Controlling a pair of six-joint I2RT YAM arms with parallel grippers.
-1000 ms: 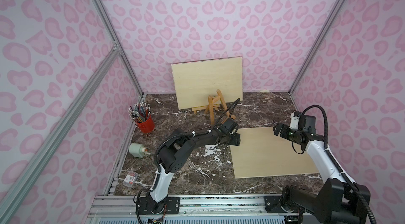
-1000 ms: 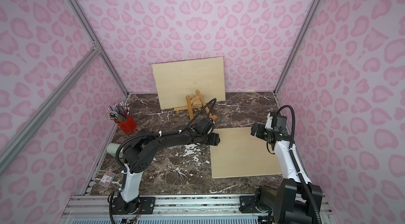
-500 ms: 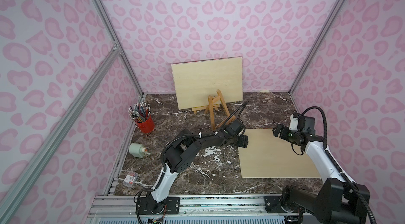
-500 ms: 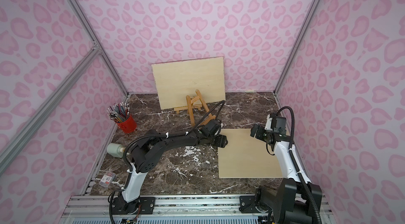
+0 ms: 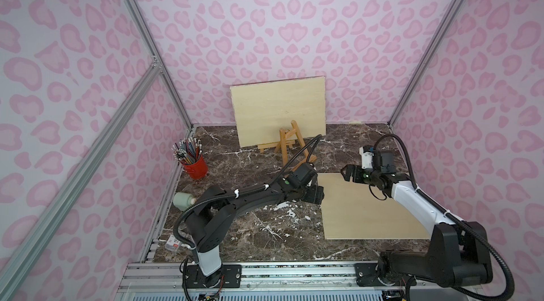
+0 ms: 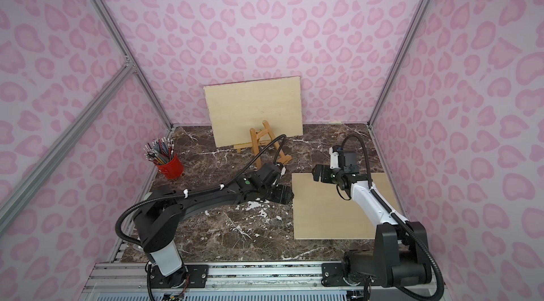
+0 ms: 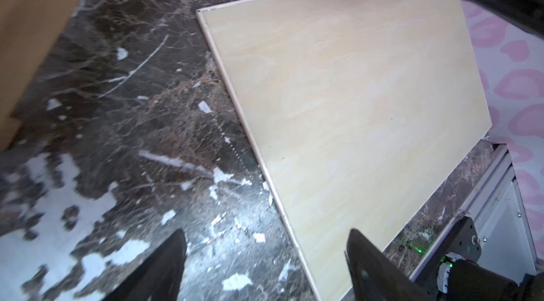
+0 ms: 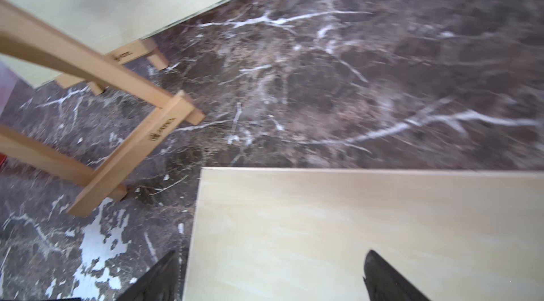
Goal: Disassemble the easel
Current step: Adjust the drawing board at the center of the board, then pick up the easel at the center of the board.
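The small wooden easel (image 5: 290,145) (image 6: 262,146) stands at the back of the marble table, in front of a pale board (image 5: 278,114) that leans on the back wall. A second pale board (image 5: 368,205) (image 6: 338,205) lies flat on the right. My left gripper (image 5: 313,193) (image 7: 266,243) is open and raised above the table near this flat board's left edge. My right gripper (image 5: 348,173) (image 8: 270,255) is open over the board's far left corner, holding nothing. The right wrist view shows the easel's legs (image 8: 117,126) close by.
A red cup of pencils (image 5: 194,161) (image 6: 169,164) stands at the back left. A pale green object (image 5: 182,199) and a small packet (image 5: 172,245) lie along the table's left edge. Pink patterned walls close in three sides.
The flat board has slid to the right, and my left gripper has risen. The left jaws now stand wider. The right arm has moved left.
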